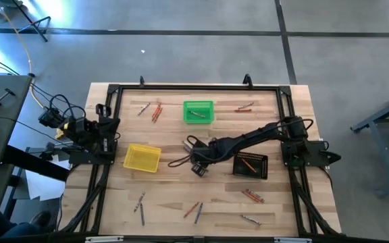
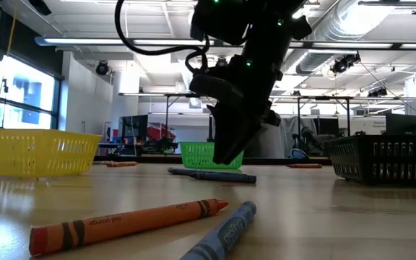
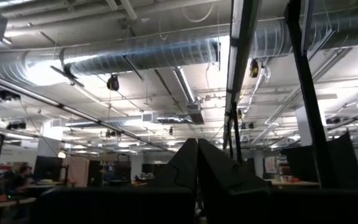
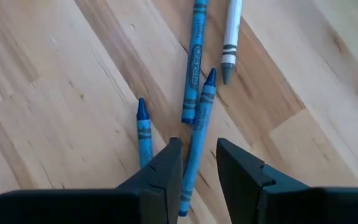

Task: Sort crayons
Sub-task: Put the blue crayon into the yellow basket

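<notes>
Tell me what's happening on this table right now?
A two-arm robot is sorting crayons scattered over a wooden table into mesh baskets. The right gripper is reaching down at mid-table, its fingers open on either side of a blue crayon lying among other blue ones and a grey one; nothing looks lifted yet. The left gripper is shut and waits at the table's left edge. The green basket and black basket each hold at least one crayon; the yellow basket looks empty.
</notes>
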Action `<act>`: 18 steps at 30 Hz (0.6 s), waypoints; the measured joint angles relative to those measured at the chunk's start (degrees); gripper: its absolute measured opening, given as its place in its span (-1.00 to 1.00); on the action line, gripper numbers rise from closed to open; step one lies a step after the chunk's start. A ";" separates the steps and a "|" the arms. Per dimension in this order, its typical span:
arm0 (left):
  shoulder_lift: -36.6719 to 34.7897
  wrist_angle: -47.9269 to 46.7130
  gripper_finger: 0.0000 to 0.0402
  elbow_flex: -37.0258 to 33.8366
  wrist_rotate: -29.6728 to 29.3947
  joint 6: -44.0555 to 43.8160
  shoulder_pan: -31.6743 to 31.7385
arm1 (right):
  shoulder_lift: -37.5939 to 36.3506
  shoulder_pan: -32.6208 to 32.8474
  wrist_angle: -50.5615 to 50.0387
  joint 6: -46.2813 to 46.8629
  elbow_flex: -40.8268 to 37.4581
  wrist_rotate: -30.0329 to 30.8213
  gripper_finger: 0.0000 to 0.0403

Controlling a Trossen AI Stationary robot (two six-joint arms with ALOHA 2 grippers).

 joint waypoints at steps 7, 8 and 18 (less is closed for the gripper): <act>-0.01 -1.10 -0.98 0.00 0.07 -2.53 0.00 | 0.00 1.17 0.04 2.41 -0.04 0.16 -0.53; 0.00 -1.10 -0.98 0.00 0.07 -2.54 0.00 | 0.00 1.28 -0.05 2.74 -0.09 0.16 -0.53; 0.00 -1.16 -0.98 0.00 0.07 -0.54 0.00 | 3.54 1.15 -1.04 3.02 0.13 0.17 -0.53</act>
